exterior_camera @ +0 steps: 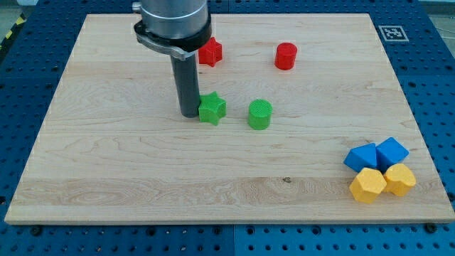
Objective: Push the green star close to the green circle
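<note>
Small bright green star, lying flat, my tip touching its left, green circle near its right

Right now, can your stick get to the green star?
Probably yes. My tip already sits right against the green star on its side toward the view's left, with nothing between them. The green circle lies just beyond, toward the view's right, across bare board.
</note>
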Robot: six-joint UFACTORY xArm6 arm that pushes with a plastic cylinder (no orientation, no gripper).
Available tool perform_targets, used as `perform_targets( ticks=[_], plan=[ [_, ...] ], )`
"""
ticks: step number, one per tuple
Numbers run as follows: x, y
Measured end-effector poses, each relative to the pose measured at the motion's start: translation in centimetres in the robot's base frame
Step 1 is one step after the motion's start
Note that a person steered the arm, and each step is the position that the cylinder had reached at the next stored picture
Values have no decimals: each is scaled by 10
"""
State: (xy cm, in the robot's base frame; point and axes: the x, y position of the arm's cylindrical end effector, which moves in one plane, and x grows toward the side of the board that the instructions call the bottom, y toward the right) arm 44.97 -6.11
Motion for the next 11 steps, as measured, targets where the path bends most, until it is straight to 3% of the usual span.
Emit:
perform_targets(
  ticks=[3, 7, 11],
  plan=[
    [-26, 5],
    [-6, 20],
    [-28, 34]
  ],
)
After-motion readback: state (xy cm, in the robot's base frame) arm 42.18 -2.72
